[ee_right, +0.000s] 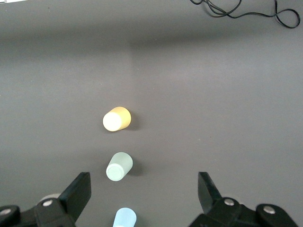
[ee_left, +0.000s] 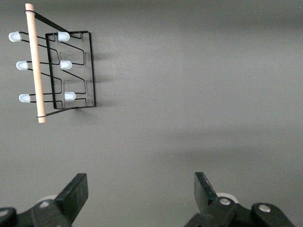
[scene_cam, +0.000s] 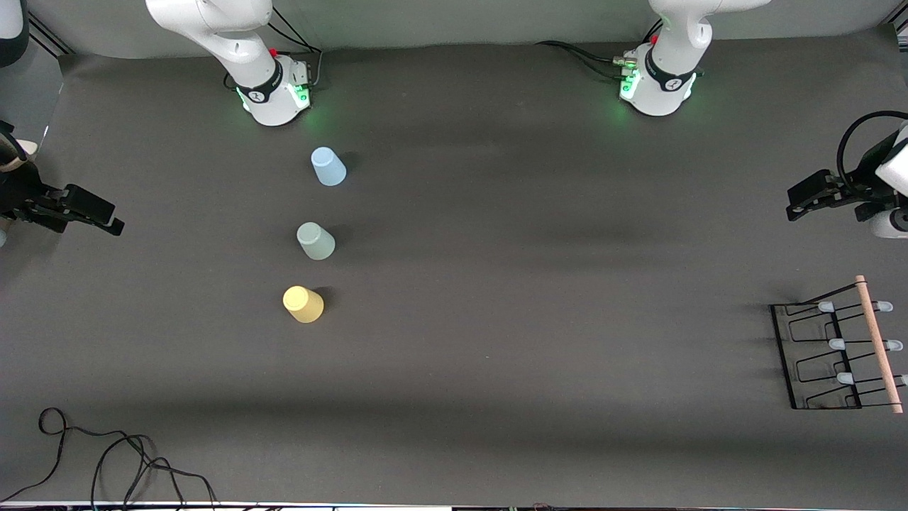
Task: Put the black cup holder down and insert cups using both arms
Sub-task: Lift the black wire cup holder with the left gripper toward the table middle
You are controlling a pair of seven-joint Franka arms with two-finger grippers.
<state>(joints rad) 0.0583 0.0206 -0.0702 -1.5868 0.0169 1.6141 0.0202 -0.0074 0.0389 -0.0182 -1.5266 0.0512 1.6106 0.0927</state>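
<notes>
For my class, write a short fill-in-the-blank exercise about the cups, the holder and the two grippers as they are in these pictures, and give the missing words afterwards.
1. Of the three cups, the one nearest the front camera is the ____ cup.
2. The green cup stands between the yellow cup and the ____ cup.
3. The black holder lies toward the ____ arm's end of the table.
4. The left gripper and the right gripper both have their fingers ____.

Missing words: yellow; blue; left; open
</notes>
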